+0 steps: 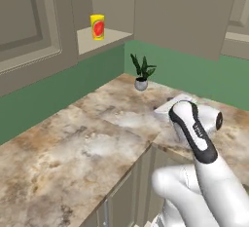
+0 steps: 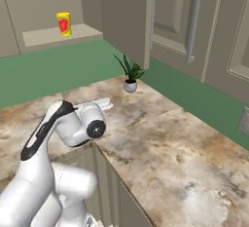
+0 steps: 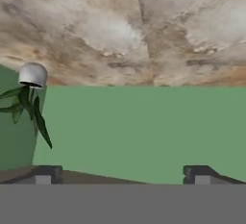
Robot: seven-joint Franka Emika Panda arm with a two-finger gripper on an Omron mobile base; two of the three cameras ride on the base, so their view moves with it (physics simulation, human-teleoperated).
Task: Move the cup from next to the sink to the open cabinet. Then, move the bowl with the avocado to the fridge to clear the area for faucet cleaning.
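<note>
The yellow cup (image 1: pixel 97 27) (image 2: pixel 63 24) with its red mark stands upright on the beige shelf of the open cabinet (image 1: pixel 109 38) (image 2: pixel 44 36), near the shelf's front edge. My gripper (image 3: pixel 122 176) is open, and nothing sits between its two dark fingertips (image 3: pixel 45 175). In the hand view, which is rolled upside down, the gripper faces the green wall above the counter. The arm (image 1: pixel 194 133) (image 2: pixel 73 123) is folded low over the counter, well below and away from the cup. The bowl with the avocado, the sink, the faucet and the fridge are out of view.
A small potted plant (image 1: pixel 141 77) (image 2: pixel 129 80) (image 3: pixel 30 88) in a grey pot stands on the marbled counter (image 1: pixel 73 143) (image 2: pixel 170 138) at the corner, under the cabinet. An open cabinet door (image 1: pixel 185 11) (image 2: pixel 126 11) hangs beside the shelf. Base cabinets sit below the counter edge.
</note>
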